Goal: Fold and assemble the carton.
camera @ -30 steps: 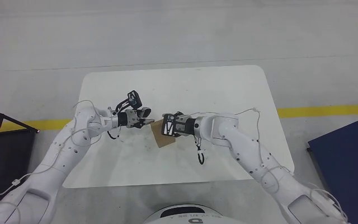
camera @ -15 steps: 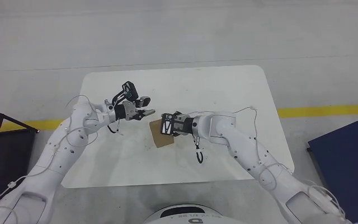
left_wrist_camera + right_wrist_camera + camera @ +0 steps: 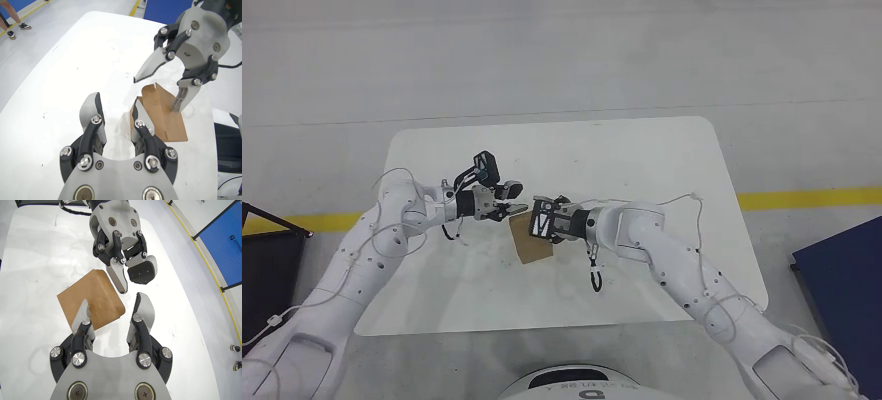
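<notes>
Shift: left pincer point(image 3: 514, 208) swings back in toward the right pincer point(image 3: 533, 222), narrowing the gap.
Tabletop point(image 3: 642, 170): white, carrying the carton point(image 3: 532, 247).
Carton: brown, lying flat near the middle.
Left pincer: spread apart, empty, just beside the carton's edge.
Right pincer: spread apart, one fingertip point(image 3: 175, 109) held above the carton.

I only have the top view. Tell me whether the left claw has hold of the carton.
Observer: No. The left claw is open with nothing between its fingers; the carton lies flat on the table beside it.
Operator: Now report the right claw.
Observer: The right claw is open too. One fingertip hovers above the carton's upper face, and the other is out past its edge.
</notes>
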You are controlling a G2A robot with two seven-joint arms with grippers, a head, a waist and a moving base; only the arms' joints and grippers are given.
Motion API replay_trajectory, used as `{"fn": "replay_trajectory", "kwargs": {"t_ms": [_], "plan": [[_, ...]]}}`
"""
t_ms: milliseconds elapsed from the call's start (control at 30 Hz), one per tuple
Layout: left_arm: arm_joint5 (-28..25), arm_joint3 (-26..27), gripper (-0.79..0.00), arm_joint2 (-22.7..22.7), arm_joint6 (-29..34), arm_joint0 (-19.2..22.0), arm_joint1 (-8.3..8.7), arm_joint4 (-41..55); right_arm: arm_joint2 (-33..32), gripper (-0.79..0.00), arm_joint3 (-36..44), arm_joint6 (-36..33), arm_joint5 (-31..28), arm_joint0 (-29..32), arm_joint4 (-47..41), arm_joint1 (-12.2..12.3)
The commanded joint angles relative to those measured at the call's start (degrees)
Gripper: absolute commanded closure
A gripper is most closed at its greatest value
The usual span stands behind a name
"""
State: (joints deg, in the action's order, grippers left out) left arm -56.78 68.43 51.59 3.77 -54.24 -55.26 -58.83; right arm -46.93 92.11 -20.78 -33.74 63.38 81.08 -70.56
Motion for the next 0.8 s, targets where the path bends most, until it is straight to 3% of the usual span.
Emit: {"fn": "replay_trajectory", "kwargs": {"t_ms": [0, 200, 433, 667, 767], "plan": [[-0.2, -0.2, -0.388, -0.2, 0.0, 0.1, -0.16, 0.0, -0.2, -0.785, 0.4, 0.4, 0.5, 0.5, 0.3, 0.1], [-0.6, -0.7, -0.391, -0.9, -0.2, 0.8, -0.71, -0.3, -0.9, -0.785, 1.2, 1.1, 1.7, 1.9, 0.9, 0.2], [4.8, 0.0, -0.400, 1.9, -4.8, 0.9, -0.55, -4.0, -1.3, -0.785, 0.1, 0.8, 2.5, 2.6, 0.2, 0.2], [2.6, 2.2, -0.391, 3.5, -11.4, -0.5, -0.06, -8.7, -0.9, -0.785, -2.4, 0.3, 2.7, 2.2, -1.5, -0.1], [1.0, 1.6, -0.385, 2.9, -10.8, -0.7, -0.14, -9.8, -0.9, -0.785, -2.8, 0.2, 2.7, 1.9, -1.7, -0.2]]}}
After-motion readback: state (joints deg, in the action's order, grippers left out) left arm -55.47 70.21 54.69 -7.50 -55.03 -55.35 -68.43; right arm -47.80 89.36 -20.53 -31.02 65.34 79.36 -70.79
